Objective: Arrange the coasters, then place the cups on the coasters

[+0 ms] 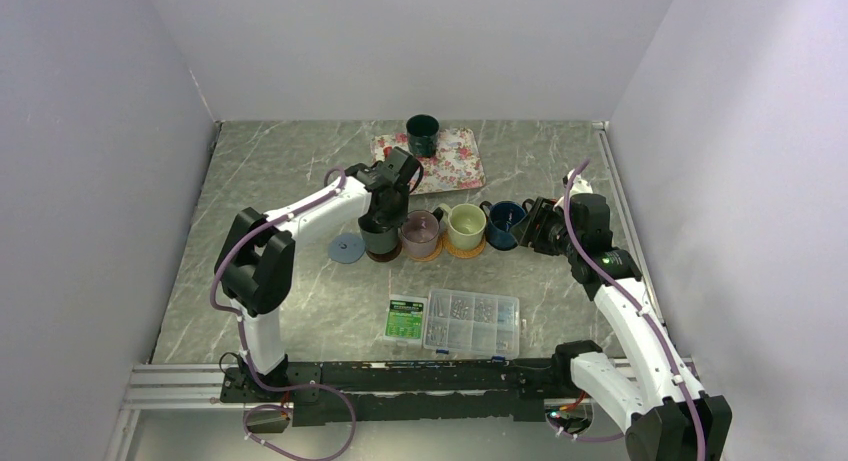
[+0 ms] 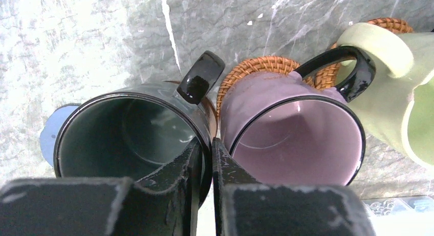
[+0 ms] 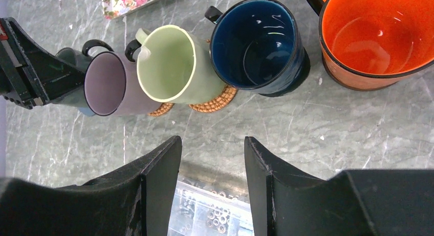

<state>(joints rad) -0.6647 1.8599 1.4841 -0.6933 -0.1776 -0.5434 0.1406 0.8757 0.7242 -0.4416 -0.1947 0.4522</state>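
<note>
A row of cups stands mid-table: dark grey-green cup [image 1: 380, 238] [image 2: 128, 133], mauve cup [image 1: 420, 232] [image 2: 297, 138] on a woven coaster [image 2: 256, 67], pale green cup [image 1: 466, 224] [image 3: 169, 62] on a woven coaster [image 3: 210, 100], navy cup [image 1: 505, 222] [image 3: 256, 41], orange cup [image 3: 378, 31]. My left gripper [image 2: 206, 144] [image 1: 386, 206] straddles the grey-green cup's right wall, one finger inside, jaws opening to let go of it. A light blue coaster [image 1: 346, 248] [image 2: 48, 133] lies just left. A dark teal cup [image 1: 422, 134] stands at the back. My right gripper [image 3: 212, 144] [image 1: 540, 227] hovers open and empty near the orange cup.
The floral tray [image 1: 455, 169] carries the teal cup at the back. A clear screw box [image 1: 472, 321] and a green card [image 1: 404, 318] lie near the front, in front of the cup row. Walls enclose the table on three sides.
</note>
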